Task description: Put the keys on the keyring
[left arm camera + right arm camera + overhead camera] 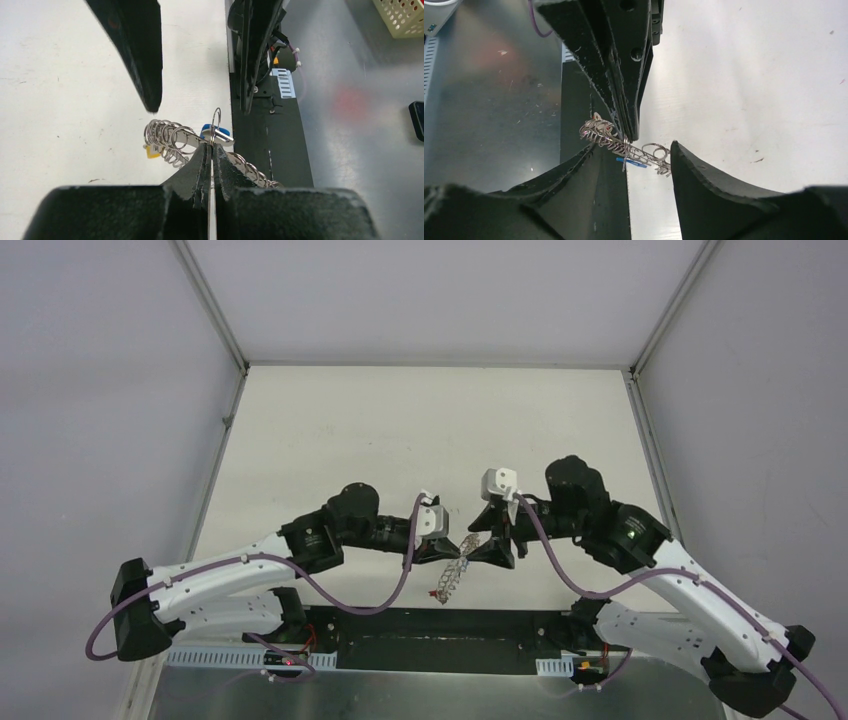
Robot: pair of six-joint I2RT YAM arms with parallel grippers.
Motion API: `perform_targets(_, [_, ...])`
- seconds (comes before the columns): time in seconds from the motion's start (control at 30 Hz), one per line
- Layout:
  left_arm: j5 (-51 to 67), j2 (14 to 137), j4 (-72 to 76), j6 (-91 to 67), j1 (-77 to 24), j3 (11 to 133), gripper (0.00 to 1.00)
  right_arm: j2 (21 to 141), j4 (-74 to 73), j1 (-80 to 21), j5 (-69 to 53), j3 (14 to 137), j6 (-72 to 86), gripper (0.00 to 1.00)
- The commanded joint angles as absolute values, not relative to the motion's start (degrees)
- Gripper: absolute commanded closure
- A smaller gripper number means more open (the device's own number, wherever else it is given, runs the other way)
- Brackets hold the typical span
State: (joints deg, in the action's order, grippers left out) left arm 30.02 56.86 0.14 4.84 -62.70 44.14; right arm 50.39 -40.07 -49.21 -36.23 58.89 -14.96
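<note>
The left pincer [212,147] is shown clamped shut on a thin wire ring [216,120] of the keyring chain [167,140], which is held in the air over the near edge of the desk [400,430]. A blue-tagged key [216,134] and a yellow tag [152,152] are seen among the coils just beyond its fingertips. The right pincer [649,150] is spread partly open, with the chain passing between its fingers and nothing gripped. Both arms are stretched forward and bent inward, and the wrists are brought almost tip to tip at mid-desk.
</note>
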Motion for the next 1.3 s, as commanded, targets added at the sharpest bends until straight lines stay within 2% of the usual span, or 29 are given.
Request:
perform_targets(0.0, [29.2, 52.6, 9.1, 4.3, -63.3, 41.7, 1.00, 44.2, -29.7, -49.0, -36.1, 55.3, -14.2, 0.46])
perform_targets(0.2, [27.2, 48.0, 17.9, 5.5, -63.3, 36.9, 1.00, 40.6, -26.7, -49.0, -36.8, 53.0, -13.4, 0.62])
perform_targets(0.57, [27.4, 45.2, 27.9, 7.1, -63.3, 32.9, 1.00, 44.5, -22.9, -49.1, -43.8, 53.9, -8.6, 0.66])
perform_targets(0.7, [27.6, 45.1, 26.9, 7.5, -63.3, 33.5, 1.00, 45.0, -23.3, -49.0, -43.3, 54.2, -8.7, 0.82])
perform_targets(0.77, [27.7, 44.9, 26.8, 7.6, -63.3, 33.3, 1.00, 44.5, -23.9, -49.0, -42.4, 54.2, -9.0, 0.86])
perform_targets(0.83, [27.6, 44.8, 26.7, 7.6, -63.3, 33.2, 1.00, 43.7, -24.3, -49.0, -41.4, 53.8, -9.3, 0.86])
perform_targets(0.97, [27.5, 44.5, 26.5, 7.7, -63.3, 33.1, 1.00, 42.3, -25.3, -49.0, -39.7, 53.3, -9.7, 0.68])
perform_targets(1.03, [27.5, 44.5, 26.4, 7.7, -63.3, 33.0, 1.00, 42.0, -26.0, -49.1, -39.5, 53.3, -9.9, 0.65])
perform_targets(1.1, [27.5, 44.5, 26.4, 7.8, -63.3, 33.0, 1.00, 41.8, -26.4, -49.0, -39.2, 53.3, -9.9, 0.67])
perform_targets(1.27, [27.5, 44.4, 26.3, 8.0, -63.3, 33.2, 1.00, 42.2, -26.4, -49.0, -39.6, 53.3, -10.0, 0.87])
